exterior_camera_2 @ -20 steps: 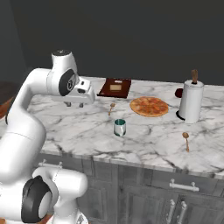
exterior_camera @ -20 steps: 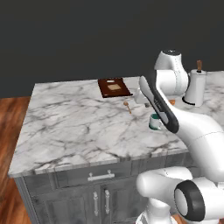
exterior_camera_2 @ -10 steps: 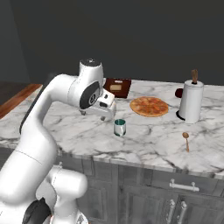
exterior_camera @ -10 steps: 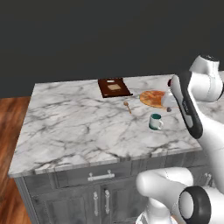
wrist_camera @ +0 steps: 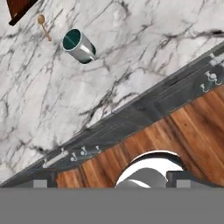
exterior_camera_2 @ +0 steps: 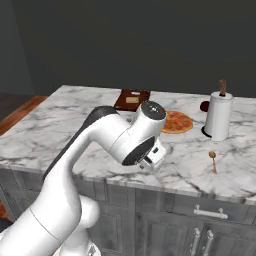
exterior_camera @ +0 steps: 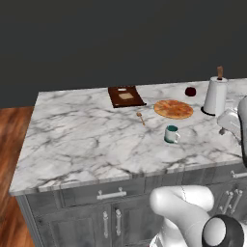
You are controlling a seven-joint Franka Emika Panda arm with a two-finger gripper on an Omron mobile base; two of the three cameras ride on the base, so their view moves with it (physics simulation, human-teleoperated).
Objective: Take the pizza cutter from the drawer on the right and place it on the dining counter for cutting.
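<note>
The marble table [exterior_camera: 87,140] fills the middle of the left base view, with dark grey cabinet fronts below it. On it, a pizza [exterior_camera: 173,109] lies right of centre, a brown board [exterior_camera: 126,96] sits toward the upper middle, and a small wooden spoon [exterior_camera: 141,117] lies between them. A green-lined mug [exterior_camera: 171,134] stands below the pizza, and a paper towel roll [exterior_camera: 215,95] stands upright at the right, a dark red apple [exterior_camera: 190,91] just beside it. In the right base view the arm bends over the table's front edge. The fingers [wrist_camera: 148,183] sit at the bottom of the hand view above wooden floor [wrist_camera: 175,131]; I cannot tell their spread. The drawer fronts are all closed and the pizza cutter cannot be made out.
</note>
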